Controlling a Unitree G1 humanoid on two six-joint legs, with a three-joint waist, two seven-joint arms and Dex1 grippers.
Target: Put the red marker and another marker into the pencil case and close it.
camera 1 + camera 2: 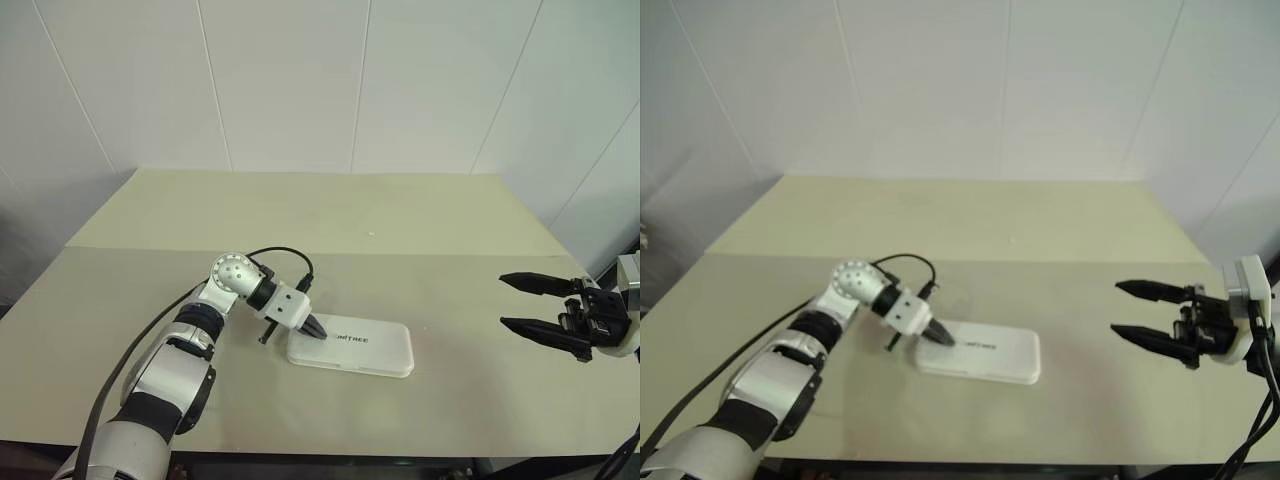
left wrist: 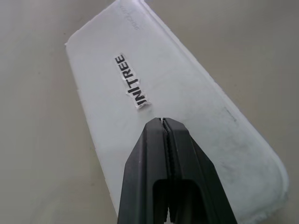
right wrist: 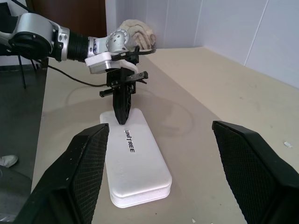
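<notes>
On table (image 1: 450, 260), pencil case (image 1: 365, 350) lid down; left tool (image 1: 316, 330) together, right tool (image 1: 520, 303) apart.

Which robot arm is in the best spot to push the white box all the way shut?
Left. Its shut left gripper rests right on the pencil case lid, while the open right gripper hangs off to the side.

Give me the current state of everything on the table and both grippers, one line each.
pencil case: closed, lying flat on the table, logo side up.
left gripper: shut, empty, tips down on the case lid near the logo end.
right gripper: open wide, empty, held off to the right, clear of the case.
table: bare beige top around the case.
</notes>
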